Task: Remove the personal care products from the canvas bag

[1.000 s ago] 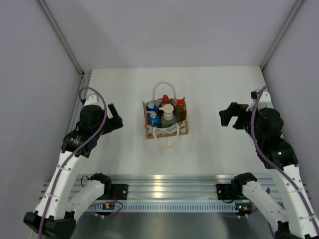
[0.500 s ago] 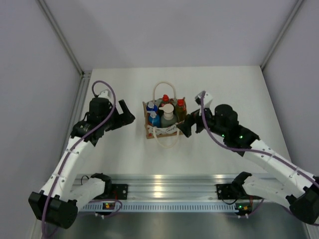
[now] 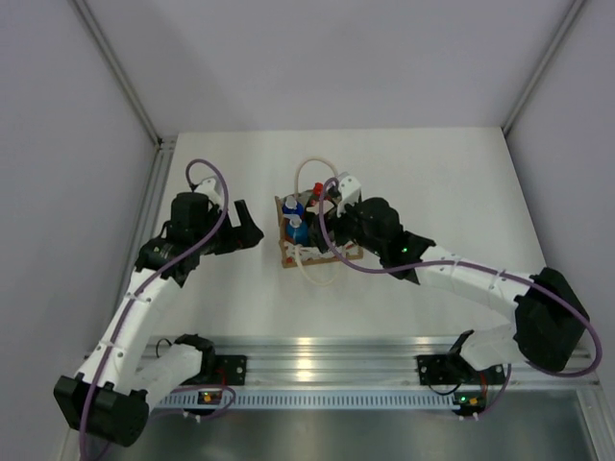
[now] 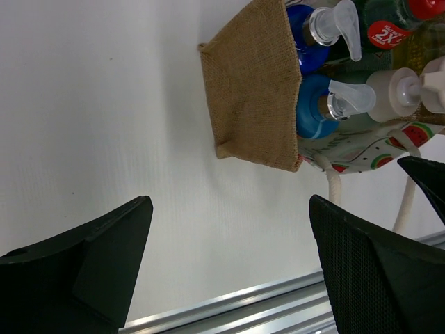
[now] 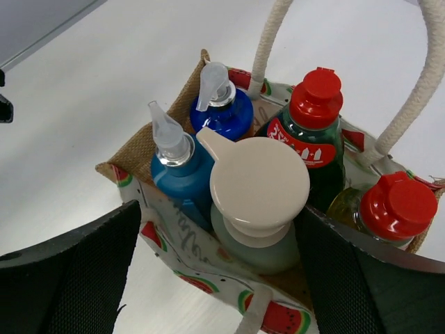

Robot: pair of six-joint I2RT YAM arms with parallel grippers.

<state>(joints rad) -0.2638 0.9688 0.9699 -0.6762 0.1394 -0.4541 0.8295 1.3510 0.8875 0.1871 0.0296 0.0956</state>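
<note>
The canvas bag stands upright mid-table, with watermelon print on its front and rope handles. In it are a grey-green bottle with a cream pump, two blue bottles with clear pump tops, a green red-capped bottle and a yellow red-capped bottle. No orange bottle shows. My right gripper is open above the bag's front, its jaws either side of the cream-pump bottle. My left gripper is open and empty over the table, left of the bag's burlap side.
An aluminium rail runs along the table's near edge and shows under the left gripper. Grey walls close the table on the left, right and back. The bag's front rope handle lies on the table before the bag.
My right arm has swung in from the right side to above the bag. My left gripper has moved a little closer to the bag. The bag and bottles have not moved.
</note>
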